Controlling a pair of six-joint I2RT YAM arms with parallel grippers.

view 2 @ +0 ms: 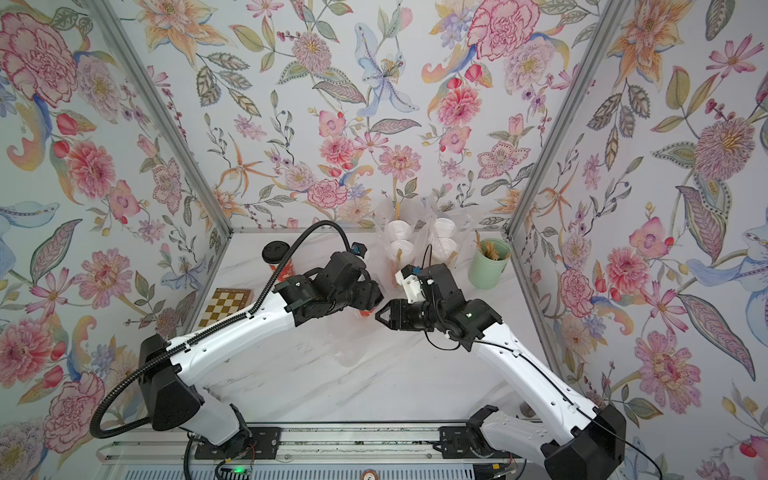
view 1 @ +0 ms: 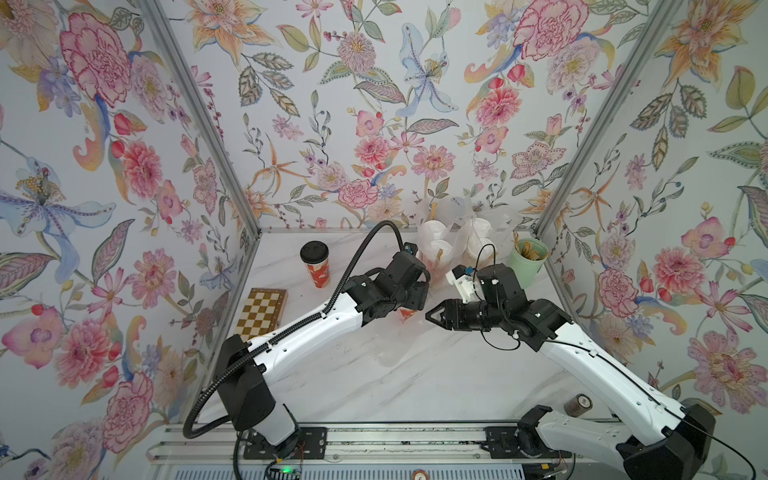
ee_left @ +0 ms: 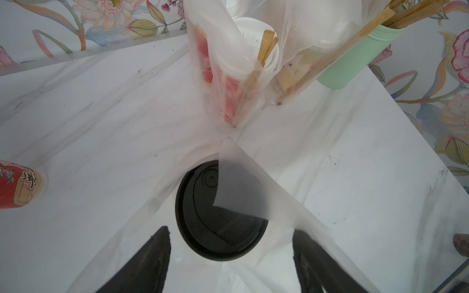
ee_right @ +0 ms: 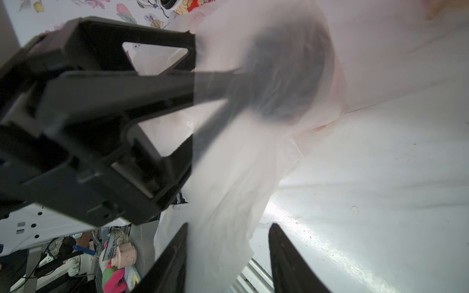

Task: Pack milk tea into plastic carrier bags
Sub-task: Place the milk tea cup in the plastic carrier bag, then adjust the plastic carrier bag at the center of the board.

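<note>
along the back edge of the tabletop [view 1: 395, 374] two filled bags stand side by side, one [ee_left: 218, 76] holding red-printed cups and one [ee_left: 291, 38] holding cream cups. all their lids are white, and brown sticks [ee_left: 266, 48] are tucked in beside them. a mint-green cup [view 1: 527, 262] of sticks sits at the back right corner, just beside the bags. a chessboard [view 1: 262, 311] lies against the left edge. a small brown round thing [view 1: 577, 405] rests near the front right corner, close to the right arm. a loose cup [view 1: 315, 264] with a black lid stands alone toward the back left, well apart from both claws.

the two arms meet over the middle of the tabletop, wrists near each other, with the filled bags close behind them. the front half of the tabletop is bare marble.

the third bag [ee_right: 228, 177] stands at the middle with a black-lidded cup [ee_left: 198, 215] inside it. the left claw [ee_left: 229, 229] points down over this cup, released. its fingers are spread wide inside the bag's mouth, one on either side of the lid, with a little space showing on each side. the right claw [ee_right: 229, 224] comes in level from the right edge's side, fingers apart. loose film of the bag lies in the gap against one finger, and nothing is pinched.
</note>
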